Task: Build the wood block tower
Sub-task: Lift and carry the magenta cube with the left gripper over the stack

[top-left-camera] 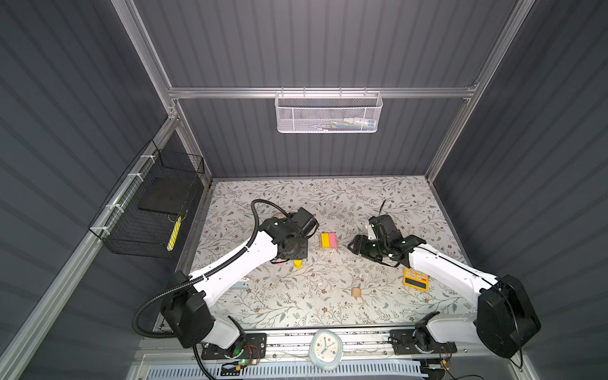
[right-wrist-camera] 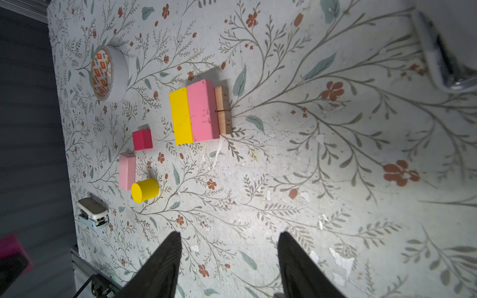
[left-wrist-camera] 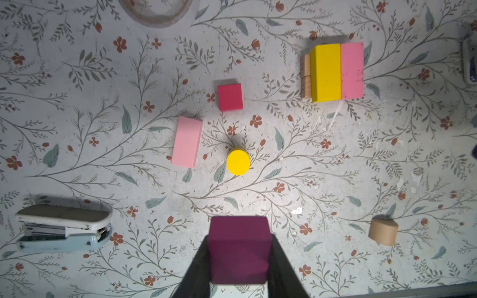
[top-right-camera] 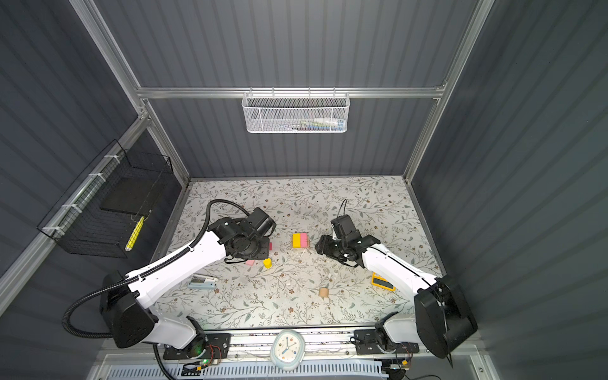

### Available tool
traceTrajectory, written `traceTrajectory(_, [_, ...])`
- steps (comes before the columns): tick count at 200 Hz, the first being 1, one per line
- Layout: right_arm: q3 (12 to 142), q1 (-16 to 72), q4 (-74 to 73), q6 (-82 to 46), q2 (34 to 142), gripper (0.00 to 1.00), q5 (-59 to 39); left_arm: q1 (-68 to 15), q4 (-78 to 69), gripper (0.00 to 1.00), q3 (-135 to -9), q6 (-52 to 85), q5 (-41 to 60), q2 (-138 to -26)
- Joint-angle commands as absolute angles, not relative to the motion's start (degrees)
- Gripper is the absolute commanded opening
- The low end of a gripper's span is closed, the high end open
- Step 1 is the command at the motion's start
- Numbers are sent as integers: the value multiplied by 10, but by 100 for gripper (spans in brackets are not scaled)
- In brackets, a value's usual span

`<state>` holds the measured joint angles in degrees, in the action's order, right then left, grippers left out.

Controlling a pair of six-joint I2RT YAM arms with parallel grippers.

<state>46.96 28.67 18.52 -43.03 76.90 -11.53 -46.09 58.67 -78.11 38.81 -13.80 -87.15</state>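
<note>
Gripping a magenta cube (left-wrist-camera: 238,254), left gripper (left-wrist-camera: 240,238) hangs just left of the tower base (top-left-camera: 329,240); right gripper (right-wrist-camera: 229,237), open, flanks it.

Numbers showed on two block ends beside the pink bar (right-wrist-camera: 202,111): 45 on the far tan block (right-wrist-camera: 222,97), 71 on the near tan block (right-wrist-camera: 225,123). The orange print inside the tape roll (right-wrist-camera: 103,74) couldn't be read.

Bare mat (top-left-camera: 329,204) lies open behind and before the tower (top-left-camera: 328,240); to its left, a red cube (left-wrist-camera: 230,97), pink bar (left-wrist-camera: 186,141) and yellow cylinder (left-wrist-camera: 238,162) crowd the approach.
</note>
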Motion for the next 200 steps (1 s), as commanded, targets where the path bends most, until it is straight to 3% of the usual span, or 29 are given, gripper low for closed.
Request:
traceTrajectory(1, [493, 287, 199, -420, 776, 62, -102, -462, 612, 3, -838, 397, -151, -924])
traceTrajectory(97, [477, 248, 204, -397, 734, 64, -91, -461, 585, 0, -1061, 424, -85, -1167])
traceTrajectory(200, [430, 233, 189, -398, 692, 66, -87, -457, 601, 0, -1157, 461, -84, -1291])
